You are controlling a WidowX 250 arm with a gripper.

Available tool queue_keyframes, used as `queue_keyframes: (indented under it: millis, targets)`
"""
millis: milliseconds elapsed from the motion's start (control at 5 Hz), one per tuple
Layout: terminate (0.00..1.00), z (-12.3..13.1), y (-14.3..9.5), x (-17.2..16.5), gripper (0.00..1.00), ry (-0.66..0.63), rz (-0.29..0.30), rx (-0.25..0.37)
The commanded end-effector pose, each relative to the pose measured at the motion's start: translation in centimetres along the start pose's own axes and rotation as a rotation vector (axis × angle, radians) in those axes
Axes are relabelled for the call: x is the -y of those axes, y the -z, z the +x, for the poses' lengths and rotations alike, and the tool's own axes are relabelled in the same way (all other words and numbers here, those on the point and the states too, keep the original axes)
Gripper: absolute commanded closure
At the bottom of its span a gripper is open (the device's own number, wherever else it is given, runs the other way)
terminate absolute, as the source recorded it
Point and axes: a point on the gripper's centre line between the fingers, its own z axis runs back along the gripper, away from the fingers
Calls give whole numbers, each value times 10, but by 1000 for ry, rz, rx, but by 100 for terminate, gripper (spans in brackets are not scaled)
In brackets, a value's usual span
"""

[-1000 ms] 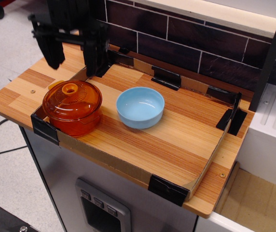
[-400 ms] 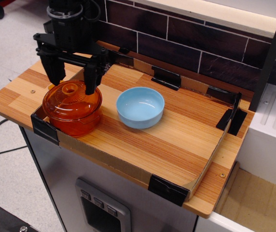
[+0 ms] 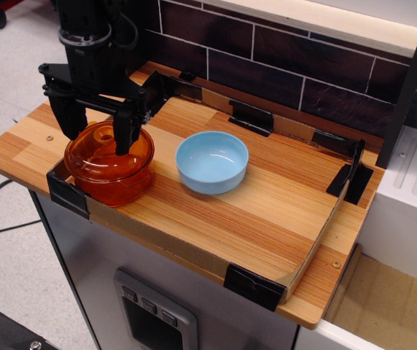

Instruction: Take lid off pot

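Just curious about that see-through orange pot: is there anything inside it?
Nothing shows through the pot, but its tinted walls blur things. The lid still covers it, and the open gripper straddling the lid's knob hides part of the top.

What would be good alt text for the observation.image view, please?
A black open pincer straddles the knob of an orange lid that sits on its orange pot at the left of a wooden table. A light blue bowl stands to the right, apart from the pot.

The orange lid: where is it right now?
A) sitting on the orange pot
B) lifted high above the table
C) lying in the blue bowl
A: the lid sits on the pot, with the open end effector straddling its knob.
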Motion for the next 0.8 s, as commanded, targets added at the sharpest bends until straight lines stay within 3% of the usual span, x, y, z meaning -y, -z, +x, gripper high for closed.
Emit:
queue_keyframes:
  millis: [0,200,600]
  targets:
    - [0,9,7,-4,0,-10,39,22]
    - [0,9,9,-4,100,-5,40,28]
    - [0,8,-9,-10,100,-25,-6,22]
